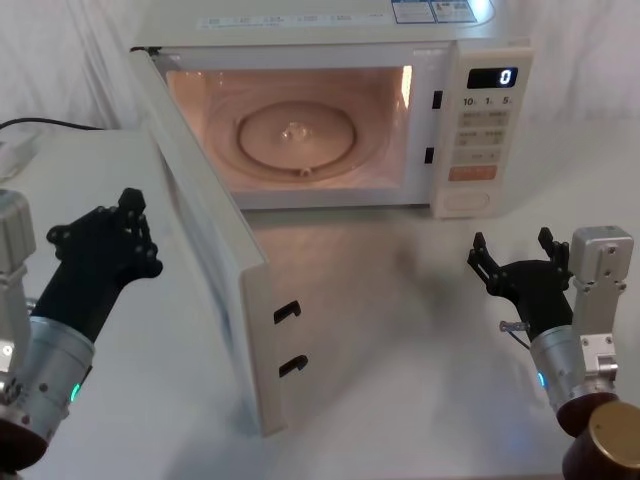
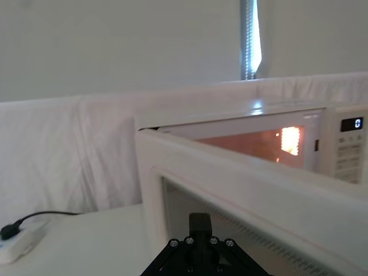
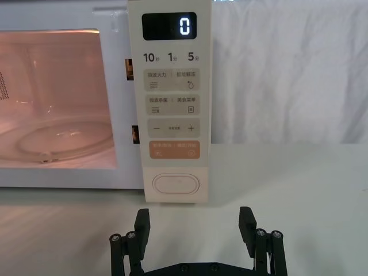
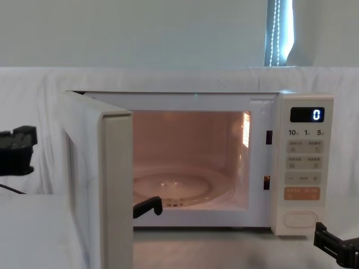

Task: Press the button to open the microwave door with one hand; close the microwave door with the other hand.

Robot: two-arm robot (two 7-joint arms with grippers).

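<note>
Right gripper (image 3: 195,230), nearest the lens in the right wrist view: fingers spread wide, nothing between them, hovering just short of the control panel. Dead ahead at 12 o'clock sits the button (image 3: 176,184), a cream oval with a thin outline, lowest key on the panel, under the orange key (image 3: 175,149). Display (image 3: 169,26) reads 0. Head view adds the layout: right gripper (image 1: 512,262) at 4 to 5 o'clock from the button (image 1: 467,201), apart from it.

Microwave door (image 1: 215,250) swung fully out toward the robot, hinged on the left; two dark latch hooks (image 1: 288,338) on its free edge. Cavity lit orange, glass turntable (image 1: 295,133) bare.

Left gripper (image 1: 115,240) at 9 o'clock of the door, outer side, close; contact cannot be told. Jaws shut. Left wrist view shows the door's window frame (image 2: 241,230) right before the left gripper (image 2: 199,224). Chest view shows the door (image 4: 106,190) edge-on.
</note>
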